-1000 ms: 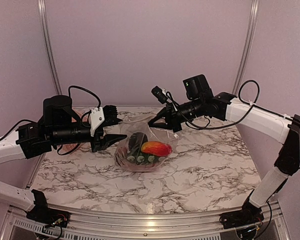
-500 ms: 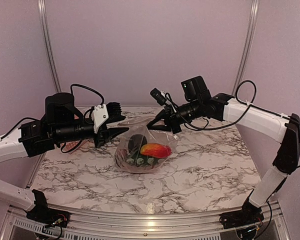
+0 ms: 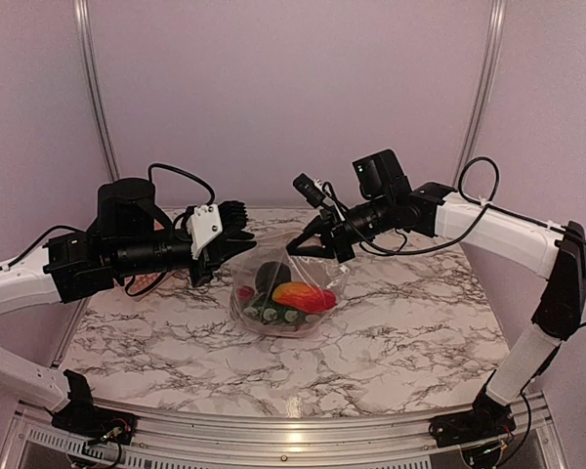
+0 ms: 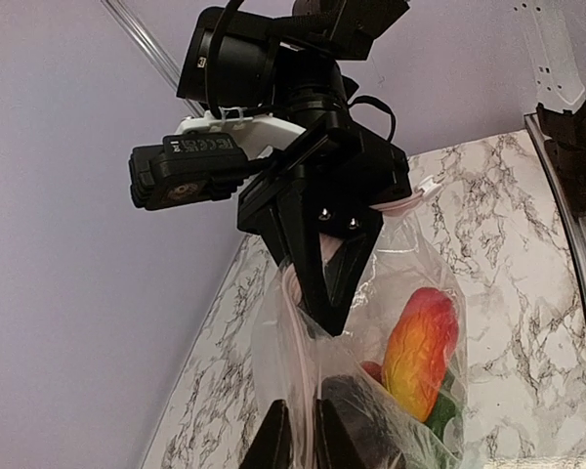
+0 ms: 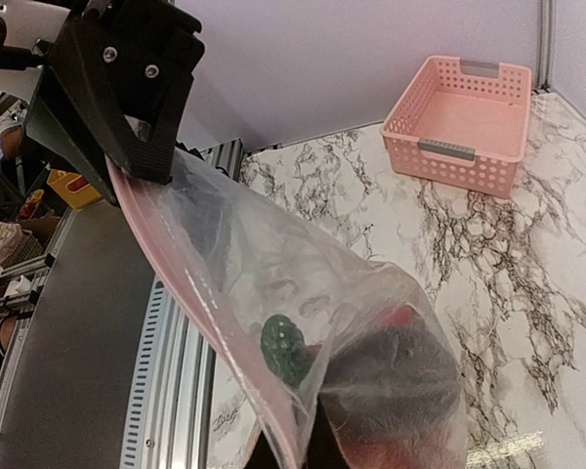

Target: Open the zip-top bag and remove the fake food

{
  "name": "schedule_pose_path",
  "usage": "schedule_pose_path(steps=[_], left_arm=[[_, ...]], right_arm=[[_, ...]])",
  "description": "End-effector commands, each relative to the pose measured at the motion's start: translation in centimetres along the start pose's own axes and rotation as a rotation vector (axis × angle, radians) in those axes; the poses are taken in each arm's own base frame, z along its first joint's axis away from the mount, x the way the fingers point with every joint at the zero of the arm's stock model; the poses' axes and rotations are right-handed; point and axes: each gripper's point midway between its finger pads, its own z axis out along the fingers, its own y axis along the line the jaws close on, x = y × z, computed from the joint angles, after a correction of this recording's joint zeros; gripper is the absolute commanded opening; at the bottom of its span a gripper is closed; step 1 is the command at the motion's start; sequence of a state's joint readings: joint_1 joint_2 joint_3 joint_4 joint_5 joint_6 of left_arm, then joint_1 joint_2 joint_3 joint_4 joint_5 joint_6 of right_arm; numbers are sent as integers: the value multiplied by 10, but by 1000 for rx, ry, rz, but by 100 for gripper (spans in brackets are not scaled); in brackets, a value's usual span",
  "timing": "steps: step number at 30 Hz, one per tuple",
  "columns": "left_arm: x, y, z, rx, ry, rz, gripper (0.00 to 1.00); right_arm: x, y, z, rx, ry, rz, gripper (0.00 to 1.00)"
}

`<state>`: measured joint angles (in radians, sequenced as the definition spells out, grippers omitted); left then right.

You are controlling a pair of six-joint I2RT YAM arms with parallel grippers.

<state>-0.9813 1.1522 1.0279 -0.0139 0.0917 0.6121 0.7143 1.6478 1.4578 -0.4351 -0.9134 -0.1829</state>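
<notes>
The clear zip-top bag (image 3: 291, 283) hangs stretched between my two grippers above the marble table. Fake food lies in its bottom: an orange-red fruit (image 3: 303, 295), a dark piece (image 3: 268, 276) and green pieces (image 3: 273, 313). My left gripper (image 3: 242, 244) is shut on the bag's left top edge; in the left wrist view the pinkish zip strip (image 4: 300, 322) runs between its fingertips (image 4: 277, 430). My right gripper (image 3: 309, 246) is shut on the right top edge. In the right wrist view, the film mostly hides the right gripper (image 5: 293, 451), and a green piece (image 5: 285, 347) shows through.
A pink basket with round holes stands on the table at the far left, behind the left arm. The table's metal front rail (image 3: 293, 430) runs between the arm bases. Lilac walls close off the back and sides.
My left gripper has moved right to the bag's left top edge and closed on it. The right gripper has kept its hold, and the food has shifted a little inside the bag.
</notes>
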Motion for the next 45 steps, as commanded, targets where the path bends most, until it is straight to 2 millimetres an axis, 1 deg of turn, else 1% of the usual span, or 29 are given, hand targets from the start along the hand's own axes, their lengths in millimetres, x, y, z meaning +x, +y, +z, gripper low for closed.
schedule_pose_path(steps=[1, 2, 3, 4, 7, 8, 10, 13, 15, 16, 17, 19, 21, 22, 25, 27, 30, 32, 34, 35, 37, 39, 42, 45], left_arm=[[4, 2, -1, -15, 25, -18, 3], [6, 8, -1, -43, 34, -37, 0], [6, 13, 0, -64, 32, -69, 0], [6, 17, 0, -73, 33, -97, 0], [5, 27, -1, -97, 30, -165, 0], [5, 29, -1, -101, 29, -181, 0], [1, 37, -2, -123, 4, -224, 0], [2, 43, -3, -125, -10, -298, 0], [4, 49, -4, -121, -28, -356, 0], [5, 51, -5, -119, -38, -382, 0], [7, 56, -6, -121, -45, -411, 0], [10, 59, -7, -110, -60, -460, 0], [14, 61, -7, -102, -69, -496, 0], [14, 60, -7, -87, -80, -509, 0], [16, 57, -9, -61, -104, -539, 0], [19, 57, -11, -44, -121, -565, 0], [23, 57, -13, -23, -145, -593, 0], [26, 58, -13, -14, -151, -611, 0], [28, 60, -12, -12, -153, -617, 0], [29, 61, -13, -10, -156, -647, 0], [29, 64, -14, -11, -167, -660, 0], [28, 67, -16, -17, -180, -670, 0], [29, 71, -18, -17, -195, -690, 0], [32, 74, -18, -12, -199, -712, 0]], right_arm=[[-25, 15, -5, -51, -50, -60, 0], [-25, 15, -5, -47, -50, -61, 0], [-26, 13, -6, -35, -51, -61, 5], [-28, 11, -6, -15, -53, -59, 15], [-34, 6, -13, 47, -67, -72, 53], [-38, 4, -17, 81, -77, -81, 60], [-46, 4, -29, 143, -109, -105, 71], [-63, 7, -56, 243, -184, -147, 79], [-71, 13, -74, 295, -238, -178, 83], [-73, 19, -83, 314, -268, -188, 84], [-74, 21, -90, 342, -292, -199, 86], [-71, 19, -100, 410, -320, -200, 88], [-62, 13, -106, 468, -340, -183, 89], [-56, 12, -107, 486, -341, -184, 90], [-36, 5, -111, 556, -339, -185, 97], [-30, 2, -113, 585, -348, -207, 98], [-13, -5, -106, 591, -321, -230, 98], [-4, -9, -98, 577, -307, -241, 95], [1, -6, -91, 530, -311, -262, 91], [5, -4, -87, 506, -314, -267, 90], [7, 4, -81, 451, -321, -291, 87], [9, 7, -77, 421, -324, -301, 84], [16, 3, -69, 398, -304, -304, 72], [19, 3, -64, 371, -294, -311, 52]])
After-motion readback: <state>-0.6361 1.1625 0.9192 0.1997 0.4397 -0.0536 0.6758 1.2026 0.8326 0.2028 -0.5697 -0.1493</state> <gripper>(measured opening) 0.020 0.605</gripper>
